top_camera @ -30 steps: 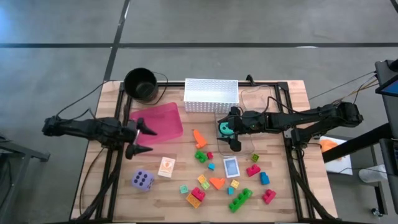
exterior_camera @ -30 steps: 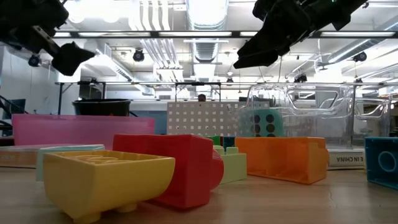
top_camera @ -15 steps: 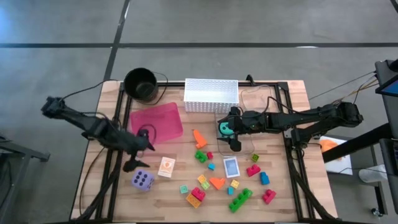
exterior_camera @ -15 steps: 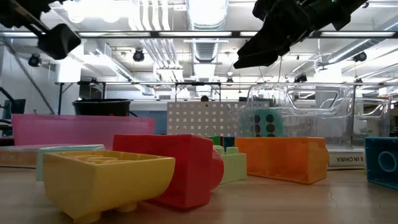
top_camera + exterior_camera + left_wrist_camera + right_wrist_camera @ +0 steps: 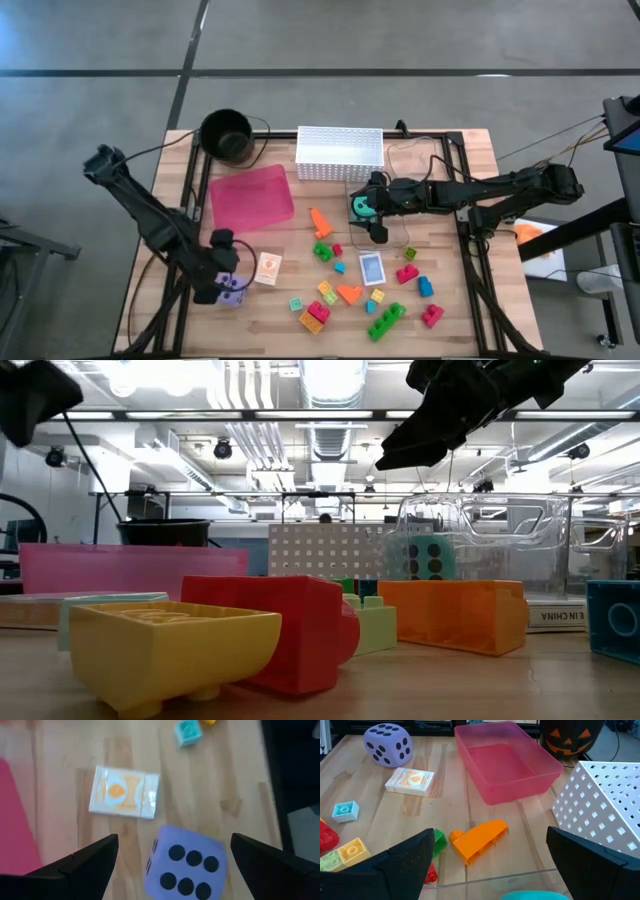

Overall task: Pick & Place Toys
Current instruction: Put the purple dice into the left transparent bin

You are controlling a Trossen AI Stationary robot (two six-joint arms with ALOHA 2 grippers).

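Note:
A purple die [image 5: 231, 291] with black dots rests on the table near the front left. In the left wrist view the purple die [image 5: 187, 865] sits between my open fingers. My left gripper [image 5: 224, 270] hovers over it, open, touching nothing. A teal die [image 5: 361, 207] sits at mid-table, inside a clear plastic shell in the low view [image 5: 425, 557]. My right gripper [image 5: 372, 218] hangs open above it, high in the low view [image 5: 430, 430]. Bright blocks [image 5: 345, 293] and two cards [image 5: 267, 268] lie scattered toward the front.
A pink tray [image 5: 250, 197] lies left of centre, with a white perforated basket [image 5: 340, 152] and a black bucket [image 5: 226, 135] at the far edge. A clear plastic container [image 5: 398, 218] stands by the right gripper. An orange wedge block [image 5: 479, 839] lies beside the tray.
My left gripper has swung from beside the pink tray toward the table's near edge and turned, and now stands over the purple die, still open. My right arm has kept still. No toy has moved.

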